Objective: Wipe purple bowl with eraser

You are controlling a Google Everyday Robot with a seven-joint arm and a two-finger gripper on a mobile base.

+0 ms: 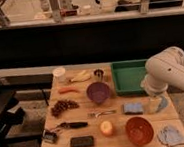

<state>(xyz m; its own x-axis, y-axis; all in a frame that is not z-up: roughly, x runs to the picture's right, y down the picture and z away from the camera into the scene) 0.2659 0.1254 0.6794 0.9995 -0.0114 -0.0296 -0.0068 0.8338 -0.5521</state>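
The purple bowl point(98, 91) sits upright near the middle of the wooden table point(119, 144), left of the green tray. The eraser point(82, 141), a flat black block, lies near the table's front edge, left of centre. My white arm point(168, 72) reaches in from the right. Its gripper point(154, 103) hangs high over the table's right side, just right of the blue folded cloth point(133, 107), well to the right of the bowl and far from the eraser. It touches neither of them.
A green tray point(129, 76) stands at the back right and an orange-red bowl point(139, 130) at the front right. Also there are a grey cloth point(171, 135), an apple point(107, 128), a fork point(101, 113), grapes point(64, 106), a carrot point(68, 90), a banana point(81, 77), a white cup point(59, 73) and a clip-like object point(49, 137).
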